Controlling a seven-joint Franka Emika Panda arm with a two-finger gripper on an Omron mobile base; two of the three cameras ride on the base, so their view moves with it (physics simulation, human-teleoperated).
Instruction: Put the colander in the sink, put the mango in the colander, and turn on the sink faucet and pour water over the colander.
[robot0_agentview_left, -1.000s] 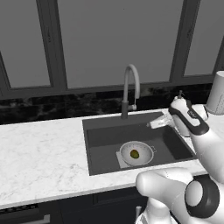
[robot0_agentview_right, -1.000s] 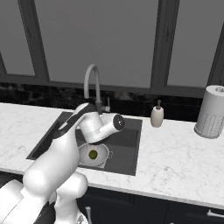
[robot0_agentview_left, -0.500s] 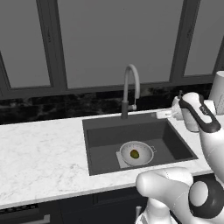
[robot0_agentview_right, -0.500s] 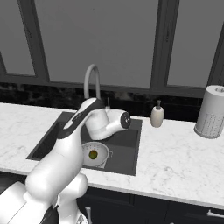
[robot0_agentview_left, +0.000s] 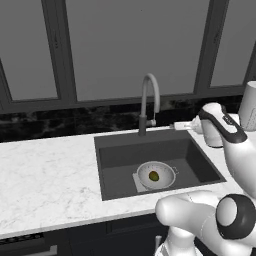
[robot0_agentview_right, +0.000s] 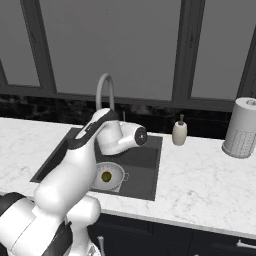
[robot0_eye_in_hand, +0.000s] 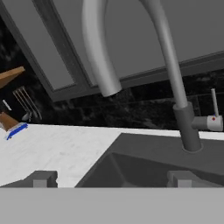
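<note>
The white-grey colander (robot0_agentview_left: 167, 172) (robot0_agentview_right: 118, 170) sits on the floor of the dark sink (robot0_agentview_left: 120, 165) (robot0_agentview_right: 145, 165), with the yellow-green mango (robot0_agentview_left: 154, 176) (robot0_agentview_right: 106, 176) lying inside it. The grey gooseneck sink faucet (robot0_agentview_left: 148, 100) (robot0_agentview_right: 104, 87) (robot0_eye_in_hand: 175, 65) stands at the sink's back rim. Its small side lever (robot0_eye_in_hand: 212, 122) sticks out to the right in the hand view. No water is in view at the spout. My gripper (robot0_agentview_left: 181, 125) (robot0_eye_in_hand: 111, 179) is open and holds nothing. It hovers over the sink's back right corner, pointing at the faucet.
A white soap dispenser (robot0_agentview_right: 179, 132) and a paper towel roll (robot0_agentview_right: 242, 127) (robot0_agentview_left: 248, 105) stand on the marble counter (robot0_agentview_right: 200, 180) right of the sink. Utensils and a wooden piece (robot0_eye_in_hand: 15, 109) show far along the counter past the faucet.
My hand has lifted from over the sink's right side and moved back toward the rear rim beside the faucet. The colander and mango have stayed put.
</note>
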